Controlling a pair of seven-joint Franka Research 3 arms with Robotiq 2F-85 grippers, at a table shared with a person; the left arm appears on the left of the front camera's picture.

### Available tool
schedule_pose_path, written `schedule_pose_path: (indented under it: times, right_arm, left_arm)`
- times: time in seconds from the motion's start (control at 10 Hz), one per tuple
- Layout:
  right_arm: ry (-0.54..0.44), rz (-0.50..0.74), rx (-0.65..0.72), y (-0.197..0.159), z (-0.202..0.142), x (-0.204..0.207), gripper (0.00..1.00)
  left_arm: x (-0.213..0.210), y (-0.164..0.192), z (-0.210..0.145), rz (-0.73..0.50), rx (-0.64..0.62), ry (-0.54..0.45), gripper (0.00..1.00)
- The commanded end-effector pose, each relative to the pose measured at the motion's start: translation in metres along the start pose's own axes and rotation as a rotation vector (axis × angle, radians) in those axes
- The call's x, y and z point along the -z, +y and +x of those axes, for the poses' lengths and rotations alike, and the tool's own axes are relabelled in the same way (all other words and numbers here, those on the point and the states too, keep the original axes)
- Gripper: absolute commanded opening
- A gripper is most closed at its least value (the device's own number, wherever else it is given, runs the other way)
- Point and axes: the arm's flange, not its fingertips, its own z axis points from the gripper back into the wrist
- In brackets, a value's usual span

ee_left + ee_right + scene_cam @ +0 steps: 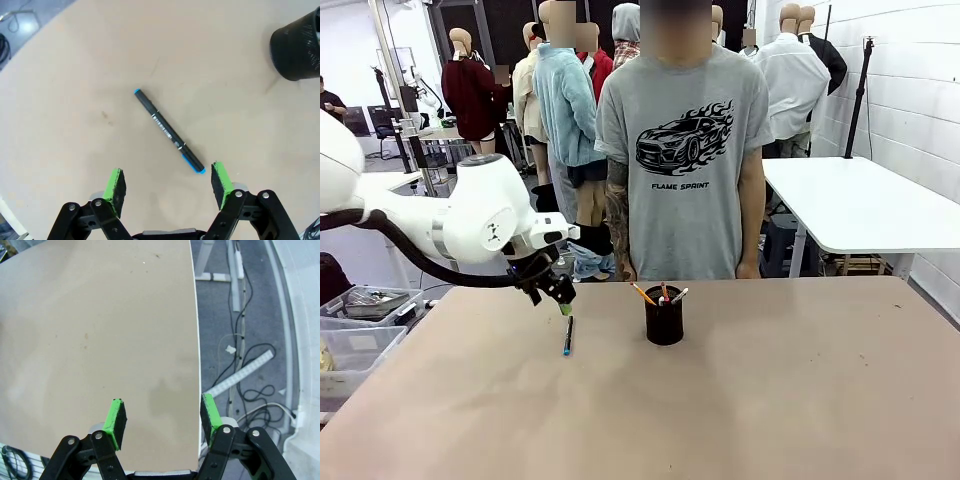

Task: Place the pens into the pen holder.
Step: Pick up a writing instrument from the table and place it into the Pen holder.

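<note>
A black pen with blue tips (567, 336) lies flat on the tan table, left of the pen holder (664, 321). That black mesh cup holds an orange pencil (642, 293) and a white-silver pen (678, 296), leaning out of its rim. My left gripper (560, 299) hangs open just above the far end of the lying pen. In the left wrist view the pen (168, 131) lies slantwise ahead of the open left gripper (169, 185), and the holder (298, 47) sits at the top right. My right gripper (163, 417) is open and holds nothing, over the table's edge.
A person in a grey T-shirt (682, 150) stands at the far side, behind the holder. Clear bins (350, 330) sit off the table's left. In the right wrist view the table edge (196, 350) runs down the middle, with cables on the floor (250, 370) beyond it.
</note>
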Motion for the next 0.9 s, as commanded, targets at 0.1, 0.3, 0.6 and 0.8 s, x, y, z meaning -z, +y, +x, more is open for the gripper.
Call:
schedule_pose_path:
  times: [0.1,0.3,0.6,0.8]
  right_arm:
    - [0.002,0.0,0.001,0.0,0.0,0.0,0.75]
    - [0.002,0.0,0.001,0.0,0.0,0.0,0.75]
    - [0.002,0.0,0.001,0.0,0.0,0.0,0.75]
    - [0.002,0.0,0.001,0.0,0.0,0.0,0.75]
  left_arm:
    - [0.028,-0.004,0.025,-0.019,-0.049,0.041,0.89]
    - [0.051,-0.005,0.028,-0.02,-0.055,0.088,0.89]
    - [0.079,-0.001,0.028,-0.027,-0.085,0.167,0.89]
    - [0.085,0.0,0.027,-0.032,-0.088,0.191,0.89]
